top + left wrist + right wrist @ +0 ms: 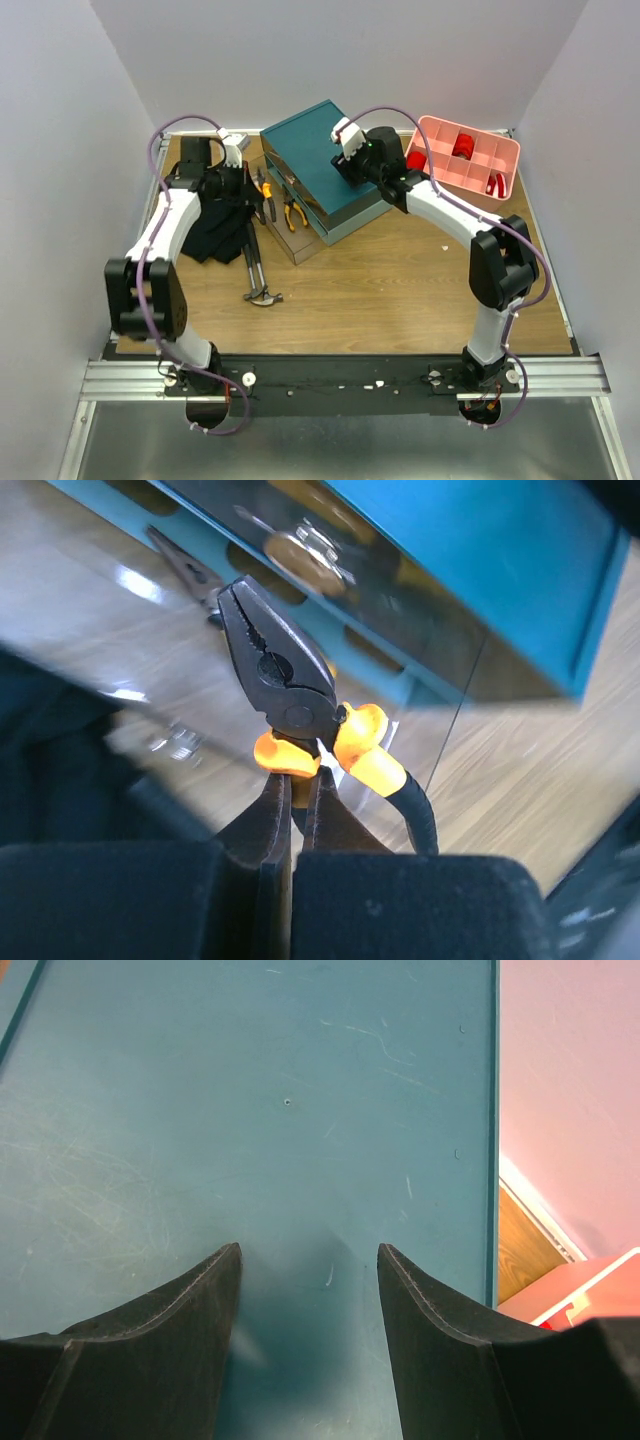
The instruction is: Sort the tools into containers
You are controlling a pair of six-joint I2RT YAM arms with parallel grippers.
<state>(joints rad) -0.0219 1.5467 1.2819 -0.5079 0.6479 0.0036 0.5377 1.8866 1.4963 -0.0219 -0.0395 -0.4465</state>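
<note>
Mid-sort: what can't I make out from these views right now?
Left wrist: drawer contents, blurred behind the glaring clear front.
Left wrist: pliers handle ends, hidden behind the shut left gripper.
Right wrist: whether the open right gripper touches the teal box; gap unreadable.
Top view: red items in the pink tray, too small to name.
</note>
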